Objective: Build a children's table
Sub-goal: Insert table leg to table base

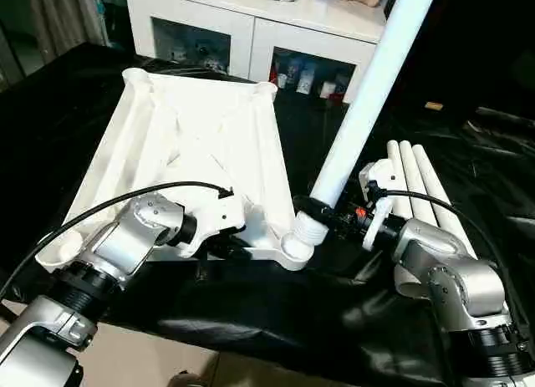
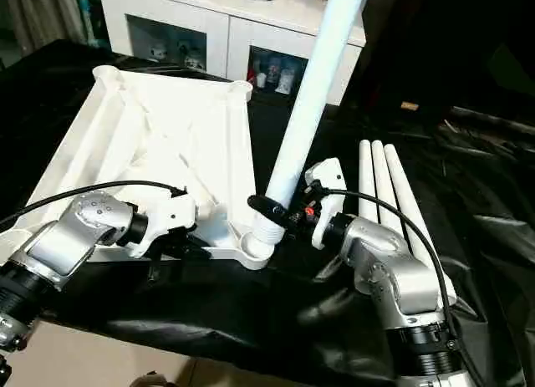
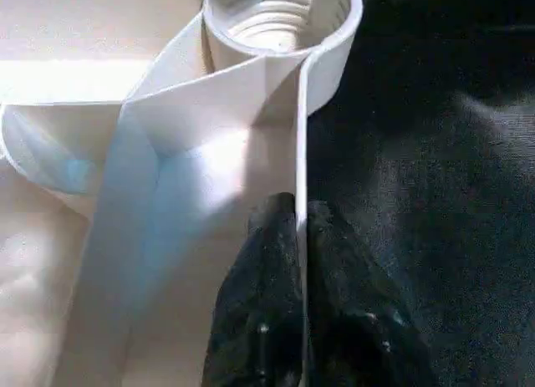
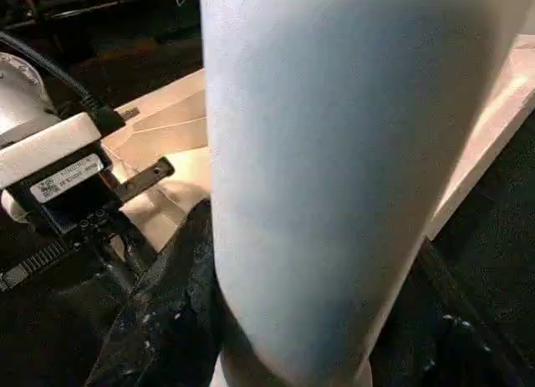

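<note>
A: Where does the small white plastic table top (image 1: 201,145) lie against each end effector?

B: Upside down on the black-draped desk (image 1: 276,312), ribbed underside up; the left end effector (image 3: 298,236) has its black fingers pressed together on the thin rim wall at the near edge, just beside the rounded corner socket (image 1: 298,250).

A: And the other one?

B: The right end effector (image 1: 322,213) pinches the long white tubular leg (image 1: 368,94) near its threaded foot; that foot sits at the same near-right socket, the leg leaning up and away.

A: Surfaces?

B: Smooth glossy plastic, diagonal ribs; three spare white tubular legs (image 1: 414,182) lie side by side on the crinkled black cloth to the right.
</note>
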Motion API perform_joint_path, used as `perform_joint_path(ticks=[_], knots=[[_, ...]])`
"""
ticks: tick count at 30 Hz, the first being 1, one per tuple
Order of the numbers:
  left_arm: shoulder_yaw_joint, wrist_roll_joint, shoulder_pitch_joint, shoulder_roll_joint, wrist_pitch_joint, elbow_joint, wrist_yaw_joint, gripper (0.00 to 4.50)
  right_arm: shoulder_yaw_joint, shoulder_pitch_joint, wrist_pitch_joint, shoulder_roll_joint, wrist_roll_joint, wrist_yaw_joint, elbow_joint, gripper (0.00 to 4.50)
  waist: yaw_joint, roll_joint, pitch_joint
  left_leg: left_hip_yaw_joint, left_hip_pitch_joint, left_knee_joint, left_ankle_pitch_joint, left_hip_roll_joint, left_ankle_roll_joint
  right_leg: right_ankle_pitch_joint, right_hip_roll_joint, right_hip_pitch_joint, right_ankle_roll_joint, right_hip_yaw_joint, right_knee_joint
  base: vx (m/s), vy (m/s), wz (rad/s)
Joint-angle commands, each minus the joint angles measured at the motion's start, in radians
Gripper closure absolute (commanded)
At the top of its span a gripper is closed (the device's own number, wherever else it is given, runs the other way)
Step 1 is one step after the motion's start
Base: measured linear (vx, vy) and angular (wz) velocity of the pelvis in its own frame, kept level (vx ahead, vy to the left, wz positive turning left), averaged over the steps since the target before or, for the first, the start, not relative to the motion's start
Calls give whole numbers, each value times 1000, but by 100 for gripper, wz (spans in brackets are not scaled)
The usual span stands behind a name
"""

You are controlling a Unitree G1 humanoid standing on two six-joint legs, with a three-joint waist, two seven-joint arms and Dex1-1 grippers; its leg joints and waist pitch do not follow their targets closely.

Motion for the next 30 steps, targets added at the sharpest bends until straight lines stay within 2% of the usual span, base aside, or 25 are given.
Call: perform_joint_path(ticks=[1, 4, 6, 17, 30], knots=[[-11, 18, -9, -3, 4, 14, -7, 449, -6, 2, 17, -16, 14, 8, -41, 263, -2, 28, -60, -18, 9, -76, -153, 44, -12, -191, -131, 51, -96, 78, -85, 0, 0, 0], [-8, 19, -12, -5, 0, 18, -5, 450, -3, 5, 27, -16, 19, 14, -38, 263, -3, 33, -59, -19, 11, -76, -147, 46, -8, -166, -130, 48, -106, 77, -82, 0, 0, 0], [-5, 16, -12, -9, -10, 19, -6, 450, 16, 9, 22, -14, 3, 19, -16, 263, -4, 30, -57, -18, 9, -76, -150, 44, -6, -168, -130, 49, -108, 77, -83, 0, 0, 0], [7, 21, -10, -22, -24, 20, -2, 450, 47, -26, 6, 10, -29, 19, 62, 263, -5, 32, -51, -18, 9, -77, -147, 45, 2, -203, -133, 47, -104, 78, -87, 0, 0, 0], [31, 19, -35, -54, -29, 63, 29, 450, 13, -23, -51, 40, -28, 18, 190, 263, -7, 35, -46, -18, 12, -79, -176, 46, 0, -248, -135, 43, -104, 78, -94, 0, 0, 0]])
